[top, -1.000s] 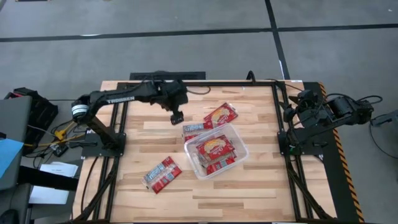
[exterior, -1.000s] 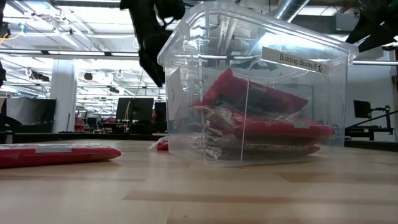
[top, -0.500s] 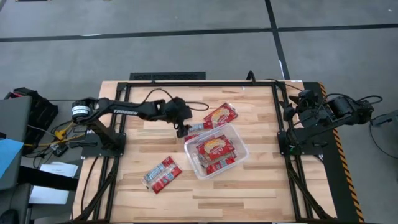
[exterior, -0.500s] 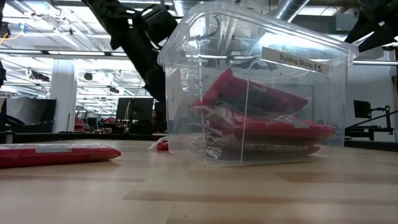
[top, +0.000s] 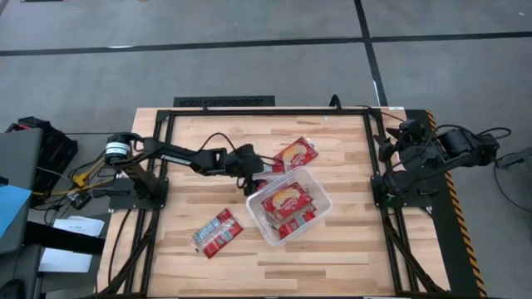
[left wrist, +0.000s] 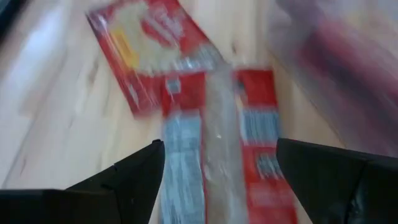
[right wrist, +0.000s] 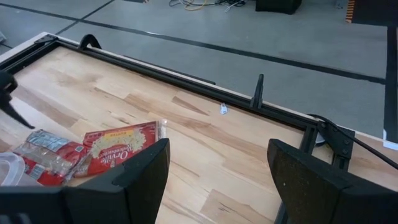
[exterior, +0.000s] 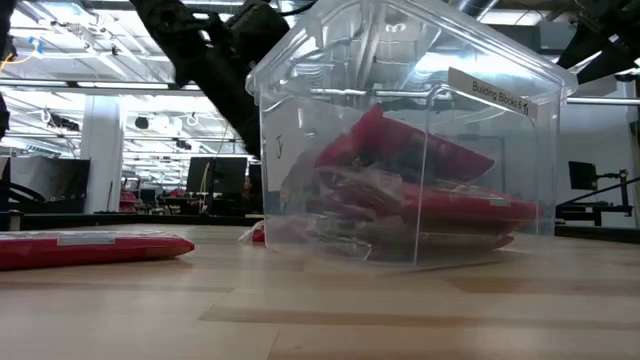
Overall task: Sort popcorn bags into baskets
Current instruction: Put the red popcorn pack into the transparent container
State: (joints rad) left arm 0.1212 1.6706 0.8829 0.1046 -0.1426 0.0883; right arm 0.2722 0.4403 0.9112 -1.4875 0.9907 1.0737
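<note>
1. The left gripper (top: 256,179) reaches low over the wooden desk (top: 183,208), right at the left rim of the clear, rounded-corner plastic tub (top: 321,195).
2. In the left wrist view its fingers (left wrist: 118,180) are spread wide on either side of a flat red packet with grey and white printing (left wrist: 217,155) – not closed on it.
3. Just beyond that packet lies a red packet with yellow and white printing (top: 295,153), face up on the desk beside the tub's far edge.
4. The tub holds several red packets (top: 285,199); in the low view they lie stacked inside, one leaning up against the wall.
5. A further red and grey packet (top: 217,232) lies well apart, nearer the desk's front – left of the tub.
6. The right gripper (right wrist: 217,180) waits by the desk's right edge, fingers wide apart and holding nothing.
</note>
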